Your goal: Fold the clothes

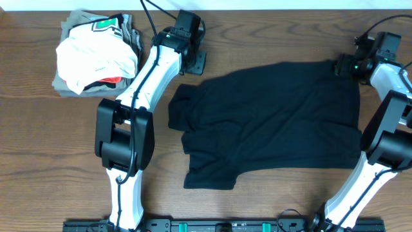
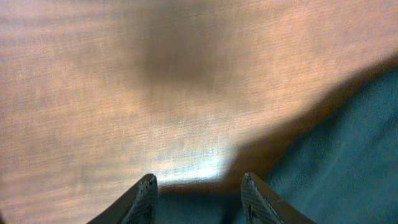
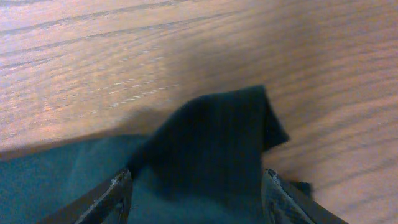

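Black shirt (image 1: 277, 122) spread across the middle and right of the surface (image 1: 38, 142) (one sleeve rumpled). Left fingers (image 2: 147, 200) stand apart and empty over bare wood near the far edge. Right fingers (image 3: 118, 194), wide, straddle a raised shirt corner toward the far right corner.

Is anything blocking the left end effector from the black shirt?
Nothing visible. The left end effector is at the edge of the black shirt, with only bare table between them. The pile of other clothes lies on the arm's other side.

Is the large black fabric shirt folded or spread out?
Mostly spread: the shirt lies wide across the wooden table, rumpled at one end.
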You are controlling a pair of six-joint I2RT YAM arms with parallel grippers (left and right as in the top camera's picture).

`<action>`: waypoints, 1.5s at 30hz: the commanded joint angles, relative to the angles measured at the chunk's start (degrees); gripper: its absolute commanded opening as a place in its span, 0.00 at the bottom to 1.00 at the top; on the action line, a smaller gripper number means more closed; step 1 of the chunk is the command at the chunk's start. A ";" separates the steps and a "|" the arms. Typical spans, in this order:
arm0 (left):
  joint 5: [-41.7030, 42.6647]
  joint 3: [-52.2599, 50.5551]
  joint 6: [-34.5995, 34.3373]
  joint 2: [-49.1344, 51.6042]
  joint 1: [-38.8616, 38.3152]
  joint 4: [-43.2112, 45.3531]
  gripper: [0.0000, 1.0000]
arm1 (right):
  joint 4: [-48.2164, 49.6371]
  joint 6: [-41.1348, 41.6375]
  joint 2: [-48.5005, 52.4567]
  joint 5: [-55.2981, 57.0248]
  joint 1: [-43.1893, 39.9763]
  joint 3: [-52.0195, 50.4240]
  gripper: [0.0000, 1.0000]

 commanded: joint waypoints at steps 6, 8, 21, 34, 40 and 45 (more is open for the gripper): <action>8.87 0.72 0.33 5.29 0.13 4.26 0.46 | 0.07 0.70 -0.09 -0.04 0.63 0.22 0.66; 12.04 0.72 0.33 6.23 -0.13 4.04 0.46 | -0.04 0.72 -0.09 -0.04 0.63 0.22 0.66; 19.39 0.72 4.13 6.95 -6.80 -1.18 0.47 | -1.81 0.70 -0.09 -0.09 0.68 0.22 0.69; 1.92 0.50 6.80 6.91 -9.31 -6.12 0.06 | -3.32 0.70 -0.09 -0.26 0.68 0.22 0.70; 1.73 2.01 5.70 2.62 -9.77 -13.94 0.06 | -3.80 0.70 -0.09 -0.28 0.68 0.22 0.71; 1.75 2.01 3.96 -2.78 -10.45 -20.74 0.06 | -4.02 0.70 -0.09 -0.26 0.68 0.22 0.72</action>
